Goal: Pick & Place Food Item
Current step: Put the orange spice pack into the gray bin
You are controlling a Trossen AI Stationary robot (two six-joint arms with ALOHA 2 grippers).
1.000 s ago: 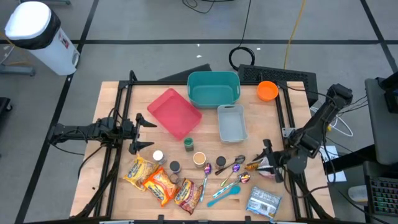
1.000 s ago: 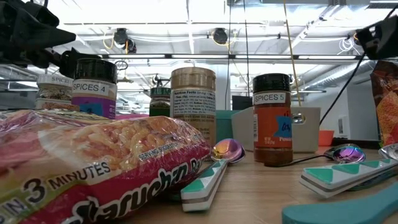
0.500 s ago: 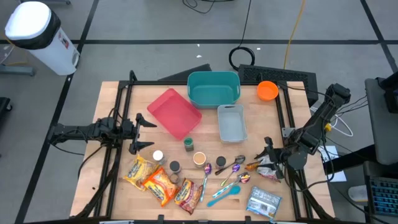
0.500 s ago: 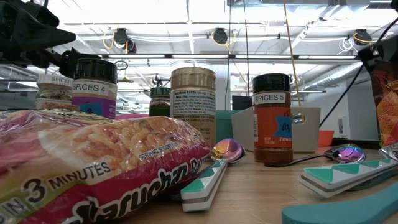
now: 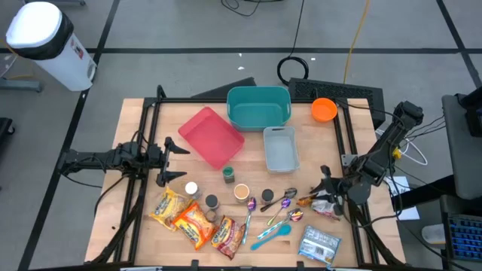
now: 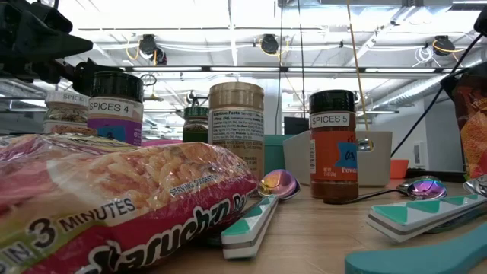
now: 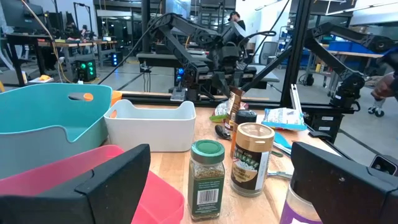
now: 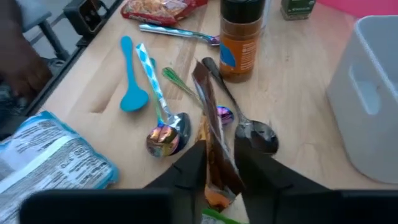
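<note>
Right gripper is down at the table's right edge, fingers pinched narrow on a snack bag, which stands on edge between them. That grip shows best in the right wrist view. From overhead, the bag is a small orange-and-white patch at the gripper's tip, beside the spoons.

The wrist view also gives what lies just past the bag: several shiny spoons, a blue scoop, a brown spice jar, the grey bin, and a silver pouch off to one side.

The low view catches only the bag's edge at far right, raised above the wood. Its foreground is filled by a noodle pack and the jars.

Left gripper waits at the table's left side, fingers spread wide, nothing between them. Its own camera looks past those fingers at the pink tray, teal bin, a green-lidded jar, and the right arm far across.
</note>
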